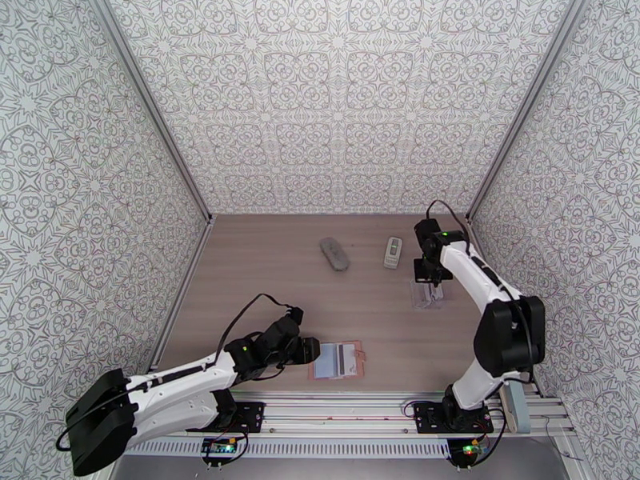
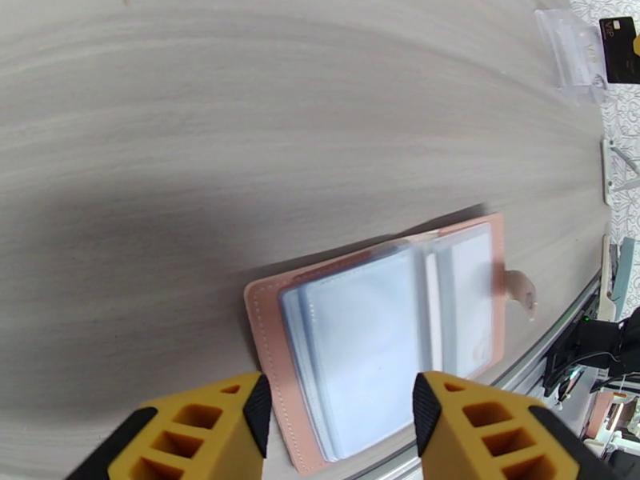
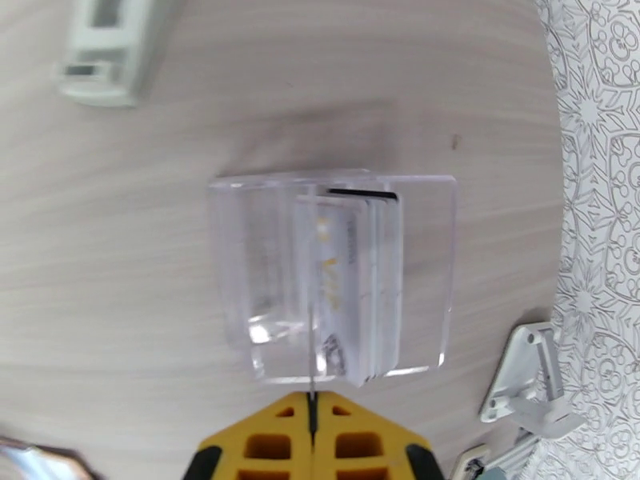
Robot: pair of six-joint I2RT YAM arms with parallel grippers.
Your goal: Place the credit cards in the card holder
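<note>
I see the table [image 1: 264,290], my left gripper [image 2: 340,394] spread open over the opened pink card holder [image 2: 262,330] at its near edge, and my right gripper [image 3: 310,406] clenched tight just above the clear stand [image 3: 424,258], where the cards [image 3: 336,266] sit upright.

Place: a robot test cell in a lab, not a home or a shop.
Walls: tall panels [image 1: 336,98] printed with a grey pattern box the table in.
Surface: bare wood-grain tabletop [image 1: 256,274].
Rig: left arm [image 1: 184,379] and right arm [image 1: 480,275] bolted to an aluminium rail [image 1: 352,411], with loose cables and a lit circuit board [image 1: 222,448].
</note>
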